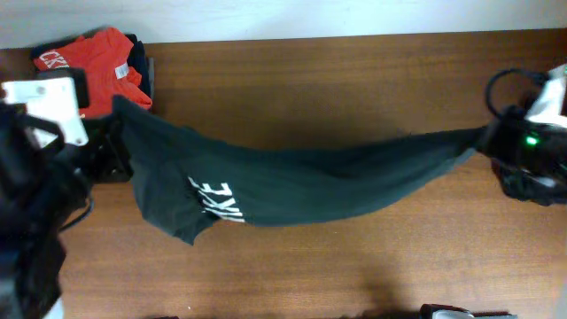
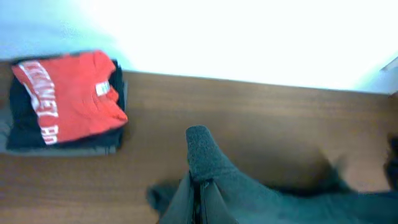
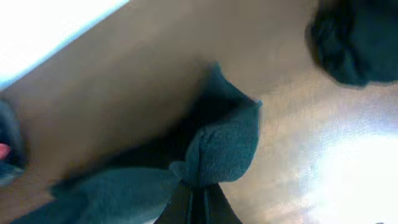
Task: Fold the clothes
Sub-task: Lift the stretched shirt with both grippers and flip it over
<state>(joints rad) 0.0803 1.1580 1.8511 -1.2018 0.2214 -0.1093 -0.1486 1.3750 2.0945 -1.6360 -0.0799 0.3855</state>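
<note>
Folded pile: at the far left back corner of the table [image 1: 354, 80], a red shirt [image 1: 93, 58] lies on top of neatly squared dark garments [image 2: 18, 124].
Left hand: the left hand [image 2: 200, 196] has its fingers together, clamped on a bunched corner of the dark green T-shirt [image 1: 283, 182], just beside the pile.
T-shirt: it is pulled out long across the table between the two hands and sags in the middle. Whether its belly rests on the wood I cannot tell.
Lettering: the white lettering [image 1: 217, 199] sits near the left end, on the lower edge of the cloth, and reads upside down from above.
Right hand: the right hand [image 3: 198, 199] is closed tight on the opposite end of the T-shirt, at the table's right edge.
Done: the pile looks finished, with several pieces already folded, as I judge it.
Left: this T-shirt is only stretched, not laid flat — no fold shows in it yet, so spreading, folding and stacking all remain.
Overhead only: it shows the full span of the cloth, both ends at once, and the lettering.
Left wrist only: it shows the layers of the pile under the red shirt and the pinched nub of fabric.
Right wrist only: it shows the fold of cloth at its grip and a dark bulky shape [image 3: 354, 43] beyond — what that is I cannot tell.
</note>
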